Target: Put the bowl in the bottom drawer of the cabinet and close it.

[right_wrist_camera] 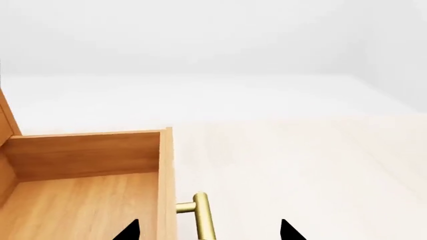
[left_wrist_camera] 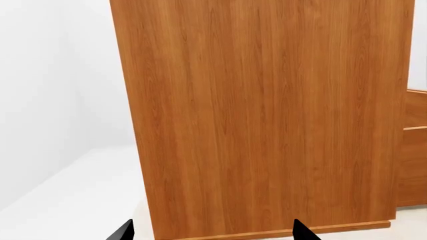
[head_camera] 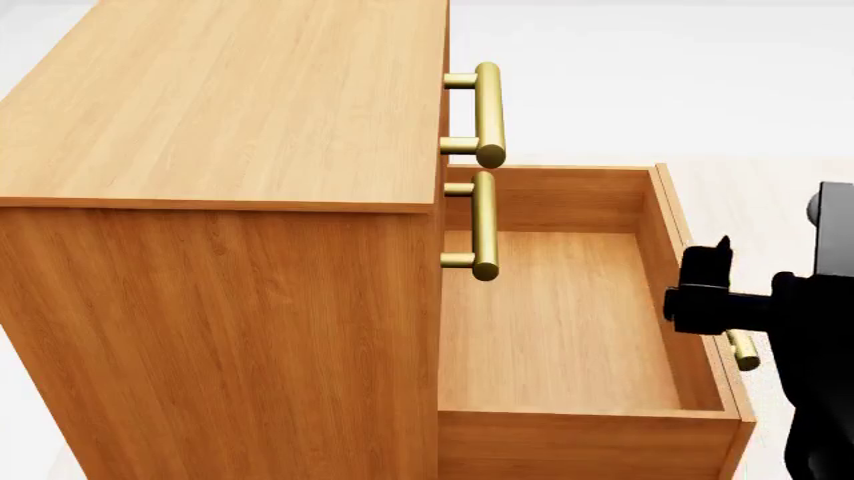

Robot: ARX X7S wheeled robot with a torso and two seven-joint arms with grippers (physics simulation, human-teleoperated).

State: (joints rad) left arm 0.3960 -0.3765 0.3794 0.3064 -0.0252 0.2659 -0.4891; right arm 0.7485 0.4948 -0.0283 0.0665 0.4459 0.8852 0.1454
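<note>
We see the bottom drawer [head_camera: 561, 330] pulled out of the cabinet [head_camera: 227, 220]; our right gripper [right_wrist_camera: 207, 231] straddles its handle [right_wrist_camera: 203, 215], jaws apart.

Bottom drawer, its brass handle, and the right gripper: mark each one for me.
bottom drawer [head_camera: 561, 320]: head view, bare wooden floor inside.
brass handle [right_wrist_camera: 203, 217]: right wrist view, bar.
right gripper [right_wrist_camera: 208, 231]: right wrist view, between the fingertips.

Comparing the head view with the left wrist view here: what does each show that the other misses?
Only the head view shows the bottom drawer pulled out with no bowl in it, the brass handles of the two upper drawers, and the right gripper at the drawer's front. Only the left wrist view shows the left gripper, its fingertips spread apart, facing a plain side panel. Both show the cabinet.
</note>
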